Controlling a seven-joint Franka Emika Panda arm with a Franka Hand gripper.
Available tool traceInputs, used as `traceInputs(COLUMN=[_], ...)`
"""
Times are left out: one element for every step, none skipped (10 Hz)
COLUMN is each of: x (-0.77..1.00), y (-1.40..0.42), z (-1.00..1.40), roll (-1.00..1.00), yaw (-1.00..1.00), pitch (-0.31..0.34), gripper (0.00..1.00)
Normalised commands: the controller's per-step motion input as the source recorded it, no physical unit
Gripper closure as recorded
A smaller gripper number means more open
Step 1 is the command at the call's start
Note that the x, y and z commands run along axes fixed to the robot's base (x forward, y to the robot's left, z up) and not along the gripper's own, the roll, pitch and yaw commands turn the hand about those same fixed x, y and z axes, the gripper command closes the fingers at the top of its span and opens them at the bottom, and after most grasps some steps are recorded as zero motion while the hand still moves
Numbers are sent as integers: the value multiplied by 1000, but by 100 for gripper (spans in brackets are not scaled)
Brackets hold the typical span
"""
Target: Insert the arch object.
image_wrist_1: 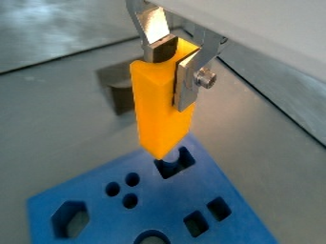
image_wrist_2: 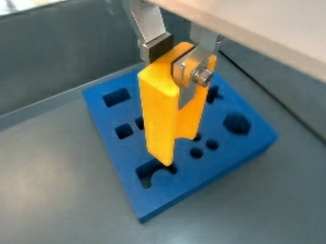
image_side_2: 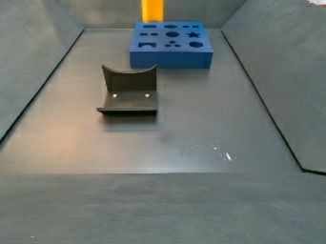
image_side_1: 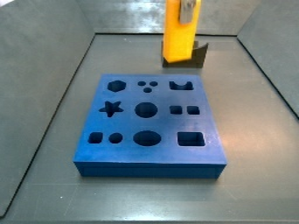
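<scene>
Gripper (image_wrist_1: 176, 59) clamped on the arch object (image_wrist_1: 162, 105), silver finger plates (image_wrist_2: 195, 73) pressed against the upper end of the bright yellow-orange block, seen in both wrist views. Block held upright, long axis vertical, lower tip hanging well above the blue board (image_wrist_2: 250, 141) and over an arch-shaped hole (image_wrist_1: 173, 163) in a wrist view; tip does not touch the board. In a side view, arch object (image_side_1: 180, 31) at top centre of frame, above the far edge of the board (image_side_1: 152, 163), near the notched hole (image_side_1: 180, 85) in the back row. Board pierced with star, hexagon, round and square cut-outs. In a side view, fixture (image_side_2: 129, 90) standing on the grey floor at left centre, well apart from the board (image_side_2: 173, 55) at top centre, with the yellow block (image_side_2: 151, 10) hanging above it.
</scene>
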Motion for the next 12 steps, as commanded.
traceInputs(x=[40, 0, 31, 0, 17, 26, 0, 34, 57, 77, 234, 400], y=[37, 0, -60, -80, -100, -20, 0, 0, 0, 0, 0, 0], z=[-443, -451, -426, -400, -397, -366, -286, -249, -186, -200, -249, -291], roll=[-29, 0, 0, 31, 43, 20, 76, 71, 83, 64, 26, 4], yaw=[-723, -691, -569, -526, -529, -360, -214, -234, -266, -263, -280, -289], pitch=[0, 0, 0, 0, 14, 17, 21, 51, 74, 76, 76, 89], gripper=[100, 100, 100, 100, 100, 100, 100, 100, 100, 100, 100, 100])
